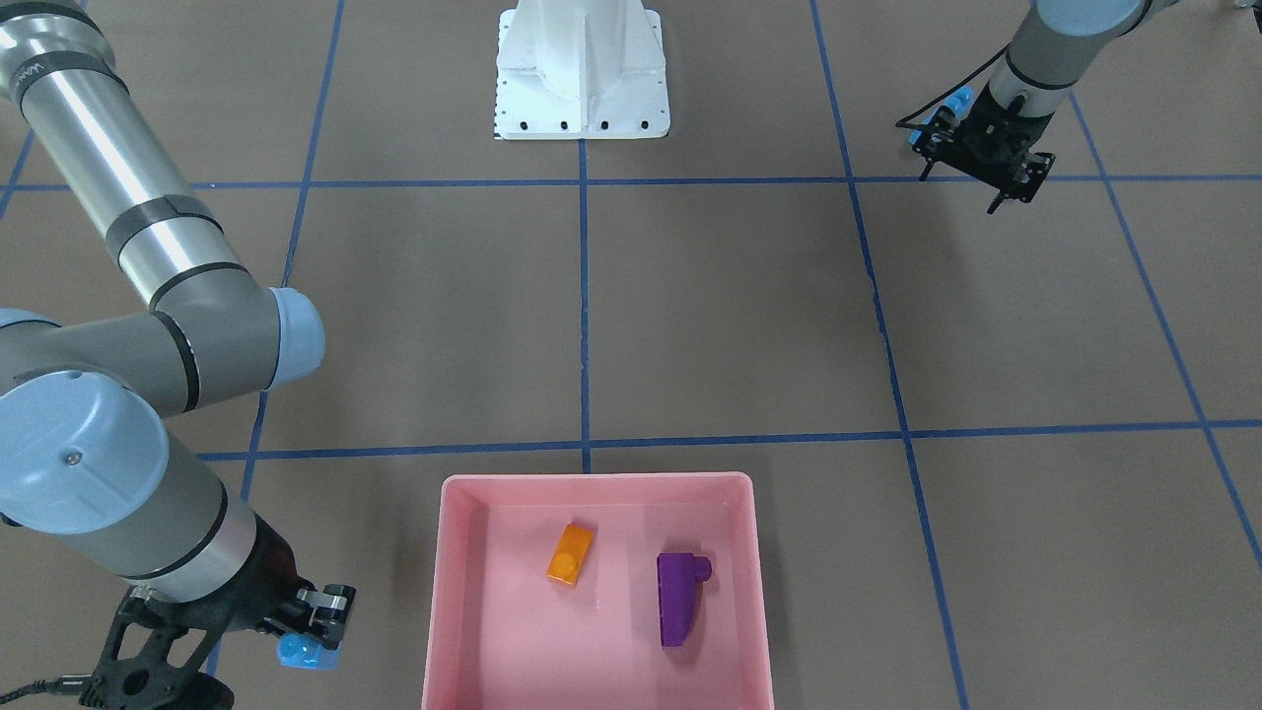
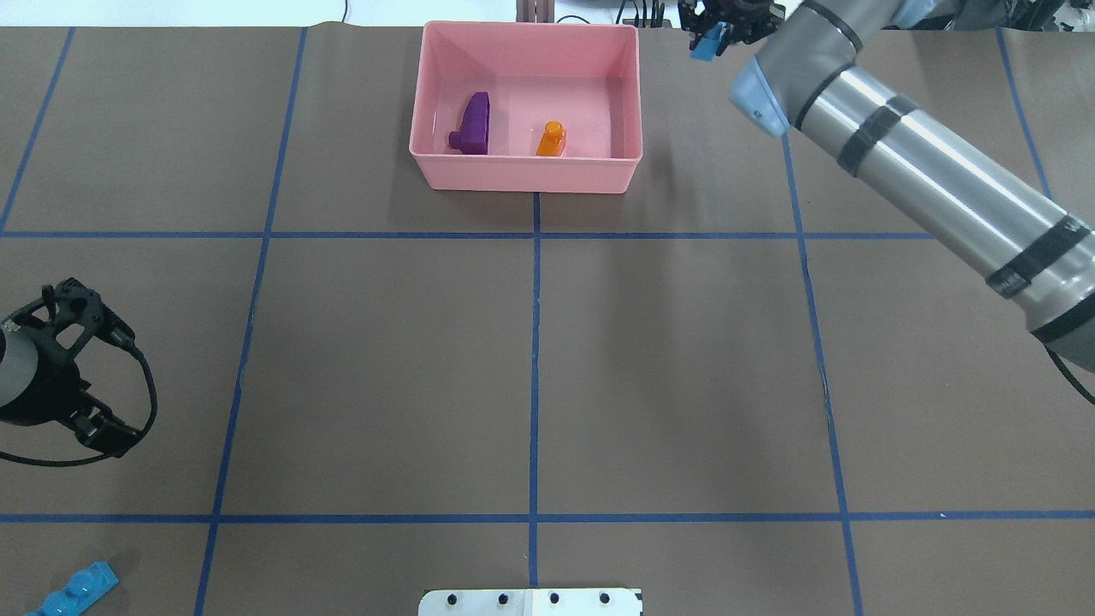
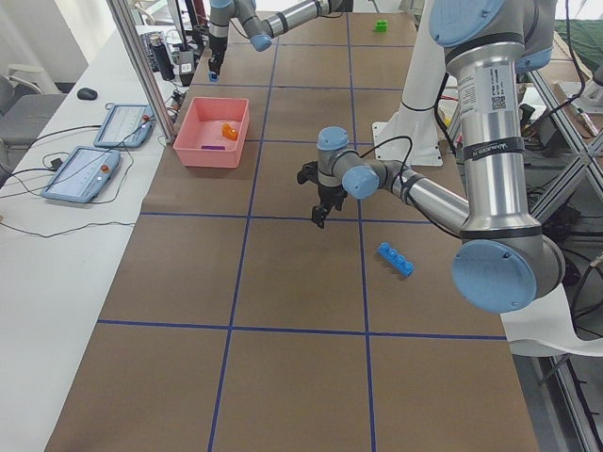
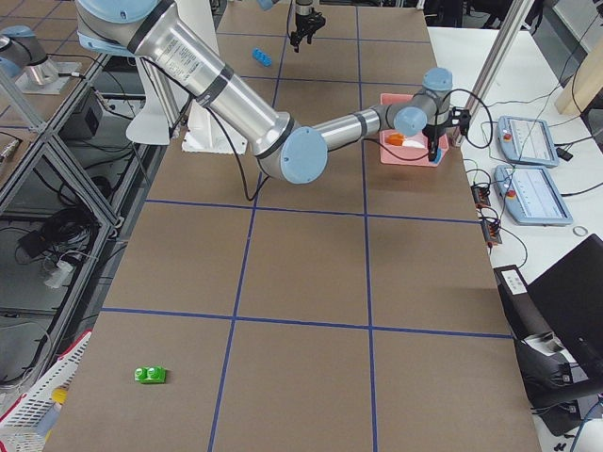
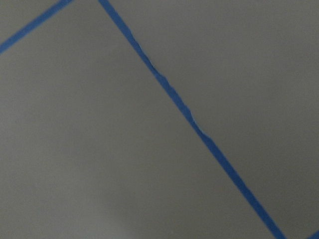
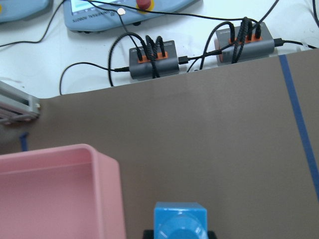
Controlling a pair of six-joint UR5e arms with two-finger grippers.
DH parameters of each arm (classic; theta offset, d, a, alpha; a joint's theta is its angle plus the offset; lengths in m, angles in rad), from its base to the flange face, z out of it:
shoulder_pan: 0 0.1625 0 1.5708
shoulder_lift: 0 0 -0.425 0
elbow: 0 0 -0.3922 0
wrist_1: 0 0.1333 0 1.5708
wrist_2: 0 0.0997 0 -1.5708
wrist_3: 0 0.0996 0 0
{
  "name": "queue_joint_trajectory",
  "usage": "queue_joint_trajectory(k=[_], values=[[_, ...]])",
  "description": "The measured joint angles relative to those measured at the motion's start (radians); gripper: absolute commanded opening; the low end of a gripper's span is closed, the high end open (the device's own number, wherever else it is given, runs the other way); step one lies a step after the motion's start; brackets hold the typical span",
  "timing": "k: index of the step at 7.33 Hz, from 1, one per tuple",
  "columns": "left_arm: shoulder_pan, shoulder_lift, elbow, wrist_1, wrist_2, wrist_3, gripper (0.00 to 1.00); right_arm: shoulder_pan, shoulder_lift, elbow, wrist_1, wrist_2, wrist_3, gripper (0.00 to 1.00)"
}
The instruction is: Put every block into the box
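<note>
The pink box (image 1: 592,483) (image 2: 522,175) holds the orange brick (image 1: 571,554) (image 2: 552,139) and the purple wedge (image 1: 680,597) (image 2: 473,124). My right gripper (image 1: 315,631) (image 2: 719,30) is shut on the small blue brick (image 1: 301,651) (image 6: 179,221) and holds it above the table just outside the box's wall (image 6: 109,199). My left gripper (image 1: 958,192) (image 2: 94,368) is open and empty, far from the box. The long blue brick (image 2: 73,590) (image 3: 396,259) lies near the left arm's base side. The green brick (image 4: 150,375) (image 3: 381,25) lies at the table's right end.
The white robot base (image 1: 582,79) (image 2: 530,601) stands at the middle of the near edge. Cable boxes (image 6: 149,57) and tablets (image 3: 99,169) lie past the table's far edge, behind the box. Blue tape lines mark the brown table.
</note>
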Motion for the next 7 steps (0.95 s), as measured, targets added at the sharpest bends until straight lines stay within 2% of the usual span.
queue_joint_trajectory(k=[1,2,3,5,7], values=[[0.04,0.057,-0.001,-0.025,-0.001,0.003,1.0,-0.013,0.053,-0.001,-0.047,-0.003,0.053,0.0],[0.074,0.108,0.0,-0.066,-0.002,0.003,1.0,-0.044,0.08,-0.012,-0.039,-0.026,0.095,0.0],[0.11,0.142,0.001,-0.097,-0.003,-0.008,1.0,-0.088,0.092,-0.042,0.015,-0.069,0.14,0.99],[0.191,0.162,0.003,-0.115,-0.007,-0.057,1.0,-0.154,0.098,-0.099,0.111,-0.118,0.193,1.0],[0.299,0.167,0.007,-0.117,-0.001,-0.133,1.0,-0.167,0.095,-0.09,0.128,-0.098,0.212,1.0]])
